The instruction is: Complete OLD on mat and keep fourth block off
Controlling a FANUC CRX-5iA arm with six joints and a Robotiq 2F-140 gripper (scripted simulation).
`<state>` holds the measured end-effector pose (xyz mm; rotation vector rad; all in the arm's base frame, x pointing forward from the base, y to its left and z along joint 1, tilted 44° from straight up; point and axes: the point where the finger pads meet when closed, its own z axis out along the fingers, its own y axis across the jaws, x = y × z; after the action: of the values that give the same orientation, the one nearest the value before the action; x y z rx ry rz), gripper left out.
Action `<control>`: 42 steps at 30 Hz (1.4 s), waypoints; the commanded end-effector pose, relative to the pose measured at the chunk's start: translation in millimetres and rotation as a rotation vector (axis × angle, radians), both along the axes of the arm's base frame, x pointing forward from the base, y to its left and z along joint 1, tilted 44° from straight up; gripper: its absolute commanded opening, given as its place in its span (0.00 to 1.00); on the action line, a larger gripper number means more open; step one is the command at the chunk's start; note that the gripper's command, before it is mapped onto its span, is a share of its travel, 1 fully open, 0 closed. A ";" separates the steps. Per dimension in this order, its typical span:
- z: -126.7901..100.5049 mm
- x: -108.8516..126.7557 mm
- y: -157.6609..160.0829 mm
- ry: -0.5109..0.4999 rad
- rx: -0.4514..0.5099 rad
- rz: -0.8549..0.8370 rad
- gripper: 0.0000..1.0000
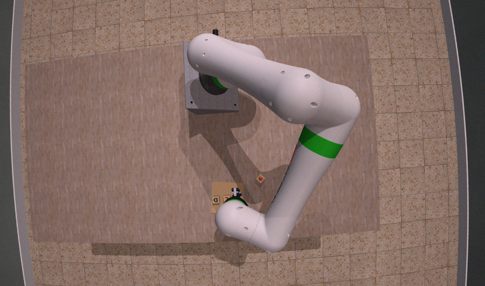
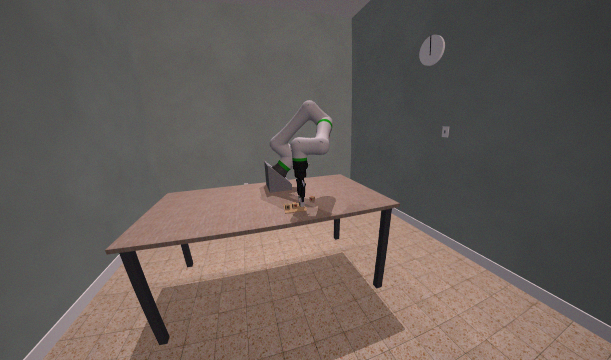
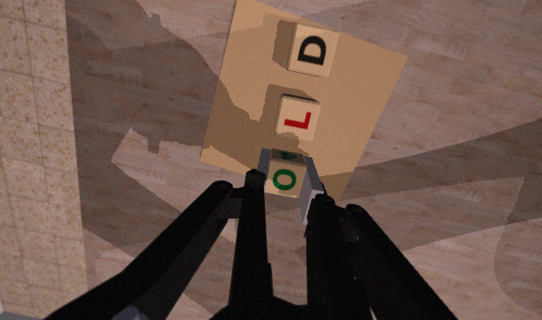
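My gripper [image 3: 283, 166] [image 1: 235, 192] [image 2: 301, 200] is shut on the wooden O block [image 3: 285, 179], whose green O faces up. It holds the block low over the near edge of the tan mat [image 3: 364, 89] [image 1: 221, 186] [image 2: 295, 210]. On the mat the L block [image 3: 298, 119] [image 1: 225, 198] with a red letter sits just beyond the O block. The D block [image 3: 313, 50] [image 1: 215, 200] with a black letter sits beyond that, in line. In the overhead view the O block is hidden under the gripper.
A fourth block [image 1: 260, 178] [image 2: 313, 197] with a red character lies on the table off the mat, towards the robot's base [image 1: 210, 95]. The arm's forearm hangs over the table beside the mat. The table's edge is close behind the mat.
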<state>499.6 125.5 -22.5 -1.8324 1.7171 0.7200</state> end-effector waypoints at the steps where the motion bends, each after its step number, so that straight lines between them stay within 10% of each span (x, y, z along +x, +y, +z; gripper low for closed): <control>1: 0.1 0.2 -0.2 0.000 0.000 0.000 0.16; 42: -2.8 0.0 2.5 0.000 0.000 0.000 0.16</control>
<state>499.4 128.2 -25.3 -1.8324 1.7171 0.7199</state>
